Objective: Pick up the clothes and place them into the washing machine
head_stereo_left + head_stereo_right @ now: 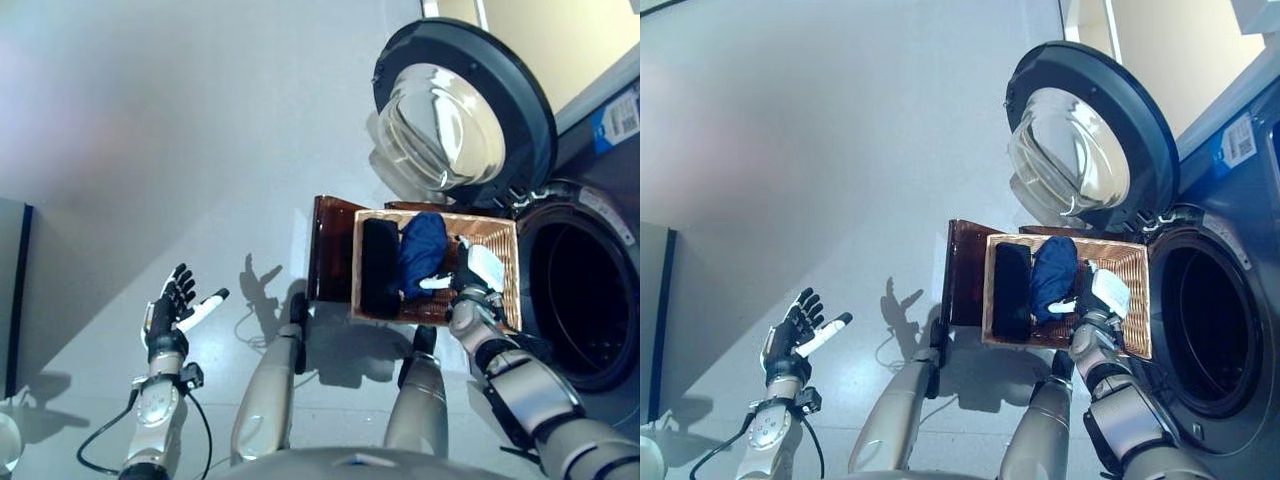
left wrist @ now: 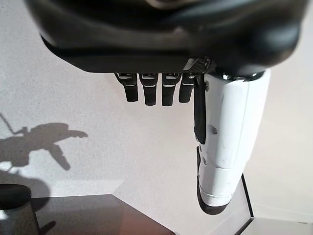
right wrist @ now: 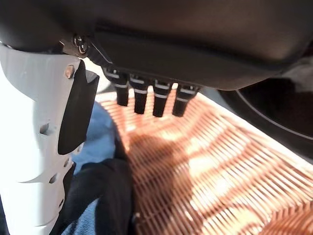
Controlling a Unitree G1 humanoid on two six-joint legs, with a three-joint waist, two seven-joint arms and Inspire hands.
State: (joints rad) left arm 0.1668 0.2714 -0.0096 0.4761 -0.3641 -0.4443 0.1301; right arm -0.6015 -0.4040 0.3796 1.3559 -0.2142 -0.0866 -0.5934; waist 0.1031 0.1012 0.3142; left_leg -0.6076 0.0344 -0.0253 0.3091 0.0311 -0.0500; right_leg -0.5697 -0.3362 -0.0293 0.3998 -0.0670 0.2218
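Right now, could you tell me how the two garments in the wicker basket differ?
The black garment lies flat and long along the basket's left side; the blue garment is bunched into a rounded heap in the middle. The right hand hovers beside the blue one, farther from the black. Both sit inside the basket, ungrasped.

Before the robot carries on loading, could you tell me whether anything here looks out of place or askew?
Nothing stands out. The wicker basket sits beside the open washing machine, holding a blue garment and a black garment. The right robot hand hangs open over the basket; the left robot hand is open, away over the floor.
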